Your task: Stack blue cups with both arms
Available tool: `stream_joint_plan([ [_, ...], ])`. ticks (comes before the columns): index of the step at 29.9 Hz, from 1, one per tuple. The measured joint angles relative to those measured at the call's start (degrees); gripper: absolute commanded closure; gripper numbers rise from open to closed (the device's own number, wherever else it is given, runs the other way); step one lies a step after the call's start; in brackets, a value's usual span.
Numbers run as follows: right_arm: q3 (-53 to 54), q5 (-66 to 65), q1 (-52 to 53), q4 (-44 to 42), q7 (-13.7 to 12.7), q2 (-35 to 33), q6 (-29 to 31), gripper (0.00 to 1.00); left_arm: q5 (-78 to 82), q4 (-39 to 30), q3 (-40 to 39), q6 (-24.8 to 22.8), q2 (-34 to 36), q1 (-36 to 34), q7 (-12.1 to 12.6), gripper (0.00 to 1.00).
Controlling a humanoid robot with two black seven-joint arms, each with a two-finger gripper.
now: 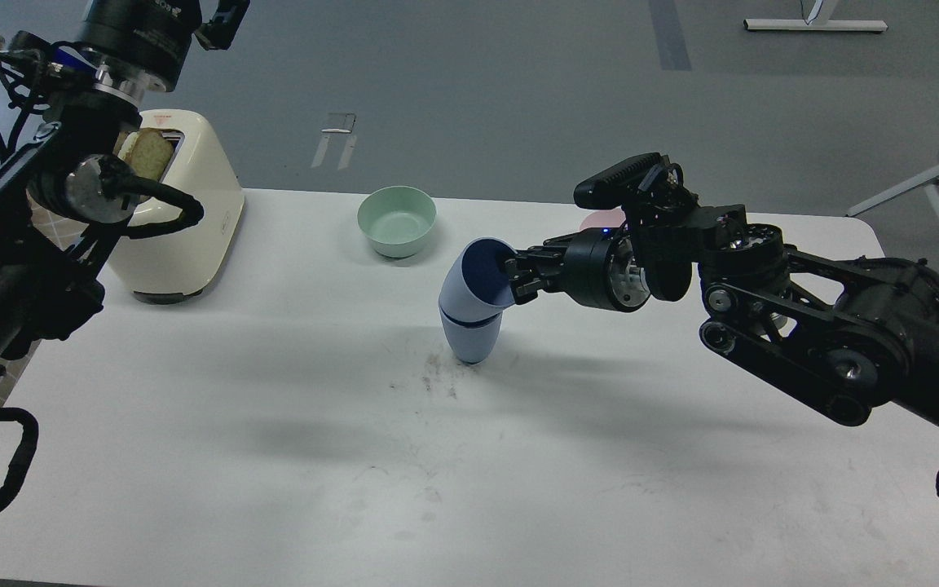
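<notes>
Partly legible white lettering on the left arm's upper joint.

You get even, fairly bright overhead light with no harsh glare on the white worktop (pixel 274 456). Soft, diffuse shadows spread beneath both arms and beside the blue cups (pixel 473 306). Focus stays sharp centrally; the dark arms lose detail.

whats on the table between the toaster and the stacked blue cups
Head view: only bare white table between the cream toaster and the blue cups. The mint-green bowl sits farther back, off that line.
</notes>
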Motion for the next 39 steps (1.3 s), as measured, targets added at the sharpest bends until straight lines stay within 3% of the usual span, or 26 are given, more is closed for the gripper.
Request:
stream_joint_plan([
  [5, 0.1, -0.1, -0.3, -0.1, -0.1, 0.0, 0.0, 0.75, 0.1, 0.0, 0.0, 0.0, -0.4, 0.0, 0.0, 0.03],
  [12, 0.4, -0.1, -0.4, -0.1, -0.1, 0.1, 0.0, 0.63, 0.1, 0.0, 0.0, 0.1, -0.3, 0.0, 0.0, 0.03],
  [18, 0.8, 0.0, -0.5, -0.2, -0.1, 0.6, 0.0, 0.47, 0.0, 0.0, 0.0, 0.0, -0.1, 0.2, 0.0, 0.03],
  [21, 2.0, 0.1, -0.5, -0.2, -0.1, 0.6, 0.0, 0.21, 0.0, 0.0, 0.0, 0.0, 0.0, 0.2, 0.0, 0.03],
  [22, 3.1, 0.2, -0.5, -0.2, -0.1, 0.5, 0.0, 0.07, 0.0, 0.0, 0.0, 0.0, 0.0, 0.2, 0.0, 0.03],
  [23, 4.3, 0.3, -0.4, -0.2, -0.1, 0.4, 0.0, 0.03, 0.0, 0.0, 0.0, 0.0, 0.0, 0.2, 0.0, 0.03],
  [35, 37.8, 1.6, -2.0, -2.5, 0.2, 1.0, 0.0, 0.0, 0.1, 0.0, 0.7, -0.4, -0.5, 0.7, 0.0, 0.03],
  [39, 48.7, 8.7, -2.9, -4.9, 0.4, 1.9, 0.0, 0.0, 0.1, 0.0, 0.9, -0.3, -0.9, 1.0, 0.0, 0.02],
])
